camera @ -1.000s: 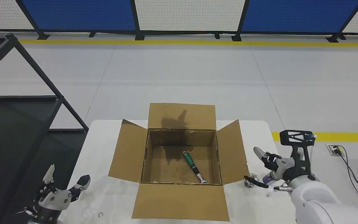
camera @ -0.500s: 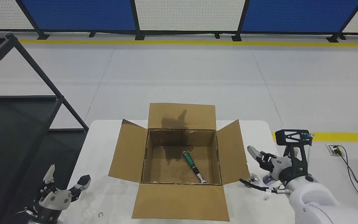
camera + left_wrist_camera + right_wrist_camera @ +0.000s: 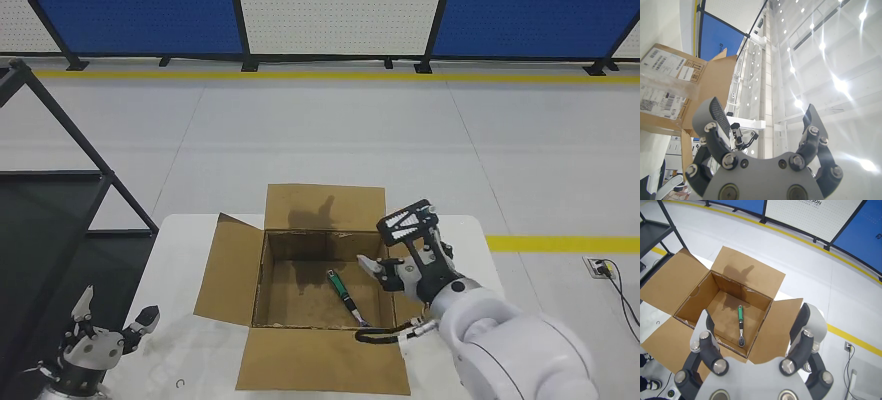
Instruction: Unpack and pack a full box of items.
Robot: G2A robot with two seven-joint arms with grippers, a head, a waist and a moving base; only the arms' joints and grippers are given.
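A brown cardboard box stands in the middle of the white table with all four flaps folded out. On its floor, toward the 4 o'clock corner, lies a ratchet wrench with a green handle and a metal head. The handle points to about 11 o'clock and the head to 5 o'clock.

The right gripper hangs over the 3 o'clock side of the box opening, above the wrench. Its fingers are spread wide with nothing between them. The left gripper sits well apart from the box, off the table's 8 o'clock corner. It is tipped upward, its fingers are just as wide apart, and it holds nothing.
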